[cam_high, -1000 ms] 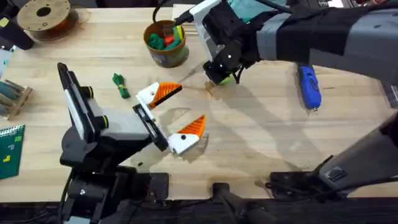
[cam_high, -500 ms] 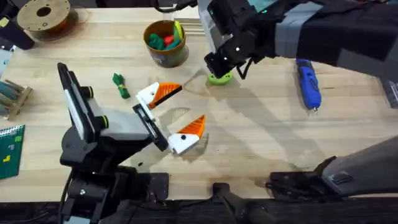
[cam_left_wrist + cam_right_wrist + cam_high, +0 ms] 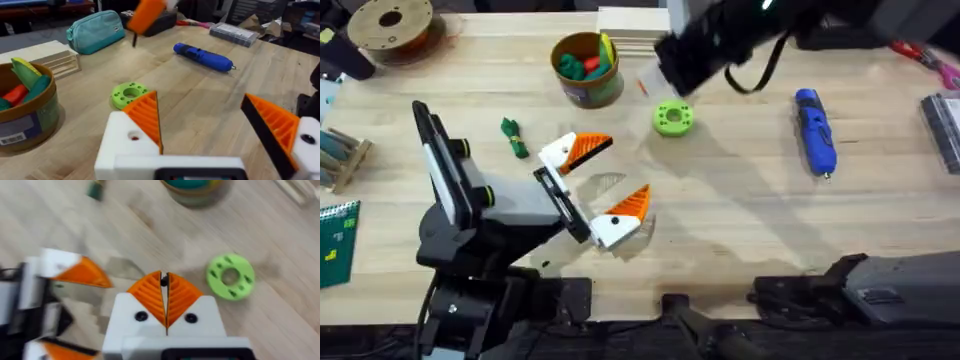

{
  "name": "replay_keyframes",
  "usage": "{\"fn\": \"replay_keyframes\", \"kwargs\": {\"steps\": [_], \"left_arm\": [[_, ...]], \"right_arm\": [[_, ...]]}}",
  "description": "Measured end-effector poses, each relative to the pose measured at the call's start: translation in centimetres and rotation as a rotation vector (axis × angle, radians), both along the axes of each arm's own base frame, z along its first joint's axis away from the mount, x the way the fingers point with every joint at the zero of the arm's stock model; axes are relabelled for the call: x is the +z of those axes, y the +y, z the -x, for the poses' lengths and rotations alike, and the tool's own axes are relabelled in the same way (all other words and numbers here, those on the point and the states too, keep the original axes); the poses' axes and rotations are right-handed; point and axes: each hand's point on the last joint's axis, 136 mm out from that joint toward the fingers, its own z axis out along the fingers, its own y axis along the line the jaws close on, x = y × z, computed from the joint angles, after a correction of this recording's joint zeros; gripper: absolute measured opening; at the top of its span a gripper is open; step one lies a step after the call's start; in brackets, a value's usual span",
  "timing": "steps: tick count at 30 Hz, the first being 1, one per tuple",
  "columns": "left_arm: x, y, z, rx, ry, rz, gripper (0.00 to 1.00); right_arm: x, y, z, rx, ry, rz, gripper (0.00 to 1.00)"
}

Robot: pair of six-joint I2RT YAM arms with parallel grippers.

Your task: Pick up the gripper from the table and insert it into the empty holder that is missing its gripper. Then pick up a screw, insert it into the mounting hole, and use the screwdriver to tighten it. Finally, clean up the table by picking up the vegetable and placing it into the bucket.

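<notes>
Screw point(image 3: 163, 281) insertion stage, judging from the layout. Right gripper point(image 3: 164, 276) closed narrow, orange ribbed pads pressed together on a small dark fastener at the tips; in the left wrist view, same right gripper point(image 3: 147, 12) held high above the table point(image 3: 740, 220) with the thin dark screw point(image 3: 134, 39) hanging below it. Likely held high to carry the screw clear of the green ring-shaped disc point(image 3: 672, 118) lying on the table beneath.

Left gripper point(image 3: 607, 178) spread wide and parked low near the table centre, apparently presented as a fixture: both white mounts carrying orange wedges, with a mounting hole point(image 3: 134, 136) facing up on one mount. Cannot tell whether that hole is already filled.

Positions of remaining task items:
- Blue electric screwdriver point(image 3: 815, 130): flat on the table, well apart from both grippers, metal tip toward the arm bases; placed within the right arm's reach for tightening.
- Dark green toy vegetable point(image 3: 514, 138): on the table just beside the left arm, near the bucket point(image 3: 586, 68).
- Bucket: upright at the far side of the table, already holding red, yellow and green toy foods.

Next move, as a judgement: align the screw tip over the mounting hole before lowering; expect slip risk, given the small contact area at the pad tips.
</notes>
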Motion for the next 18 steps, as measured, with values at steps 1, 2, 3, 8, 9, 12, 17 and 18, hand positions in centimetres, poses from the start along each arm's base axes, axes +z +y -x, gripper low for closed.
{"fn": "replay_keyframes", "kwargs": {"steps": [1, 2, 3, 8, 9, 12, 17, 18], "left_arm": [[0.0, 0.0, 0.0, 0.000, 0.000, 0.000, 0.987], [0.0, 0.0, 0.0, 0.000, 0.000, 0.000, 0.987], [0.0, 0.0, 0.0, 0.000, 0.000, 0.000, 0.987], [0.0, 0.0, 0.0, 0.000, 0.000, 0.000, 0.987], [0.0, 0.0, 0.0, 0.000, 0.000, 0.000, 0.987], [0.0, 0.0, 0.0, 0.000, 0.000, 0.000, 0.987], [0.0, 0.0, 0.0, 0.000, 0.000, 0.000, 0.987], [0.0, 0.0, 0.0, 0.000, 0.000, 0.000, 0.987]], "right_arm": [[1.2, 0.8, 0.3, 0.026, -0.007, -0.038, 0.007], [2.4, 1.7, 0.8, 0.056, -0.013, -0.076, 0.007], [3.2, 2.5, 1.4, 0.085, -0.016, -0.104, 0.007], [4.4, 6.7, 6.3, 0.259, 0.020, -0.168, 0.007], [4.5, 7.3, 6.9, 0.281, 0.021, -0.174, 0.007], [4.5, 8.4, 8.2, 0.325, 0.024, -0.185, 0.007], [3.2, 9.5, 8.8, 0.352, 0.054, -0.169, 0.007], [2.9, 9.7, 8.8, 0.354, 0.061, -0.163, 0.007]]}}
